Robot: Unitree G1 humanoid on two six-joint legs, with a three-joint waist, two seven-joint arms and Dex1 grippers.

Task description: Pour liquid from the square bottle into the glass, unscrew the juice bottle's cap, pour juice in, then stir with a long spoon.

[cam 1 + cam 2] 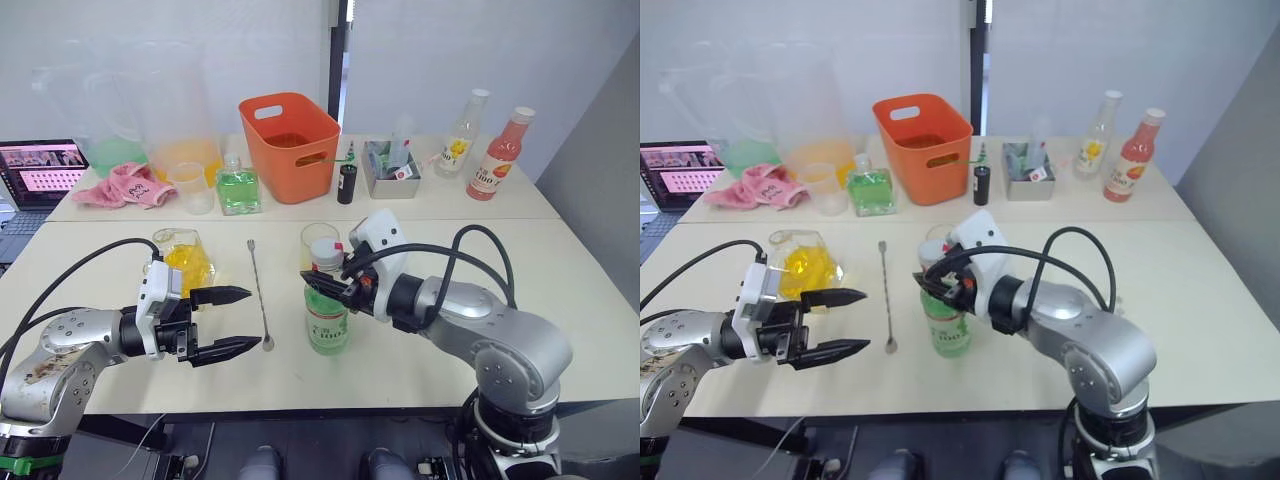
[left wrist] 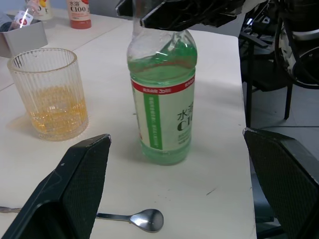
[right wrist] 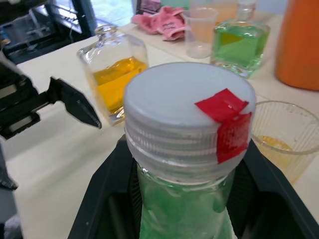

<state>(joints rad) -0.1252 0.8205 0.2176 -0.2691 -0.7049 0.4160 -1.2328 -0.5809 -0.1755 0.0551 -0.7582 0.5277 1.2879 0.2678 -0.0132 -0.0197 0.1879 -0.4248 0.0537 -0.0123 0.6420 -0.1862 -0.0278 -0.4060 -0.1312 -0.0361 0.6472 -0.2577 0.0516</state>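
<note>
The juice bottle (image 1: 327,305) of green drink stands upright near the front of the surface (image 1: 560,290), and everything else sits around it. The ribbed glass (image 2: 49,92), already holding a little amber liquid, is just behind the bottle. The long spoon (image 1: 260,292) lies flat to the bottle's left, and the square bottle (image 1: 184,258) with yellow liquid stands further left beyond the spoon.

The right gripper (image 3: 189,199) has its fingers either side of the bottle's neck, just under the white cap (image 3: 188,112) with its red tape tab; they are clamped on it. The left gripper (image 1: 232,322) hangs to the bottle's left, above the spoon's bowl, with its fingers wide apart and nothing between them.

My worry is the cap step. With the grip so high and nothing steadying the body, a twist could spin the whole bottle on the surface instead of loosening the cap, or tip it back into the glass. If the left fingers close in carelessly to brace it, they may knock the spoon or shove the bottle over. A hard squeeze on soft plastic once the cap loosens could also squirt juice out.
</note>
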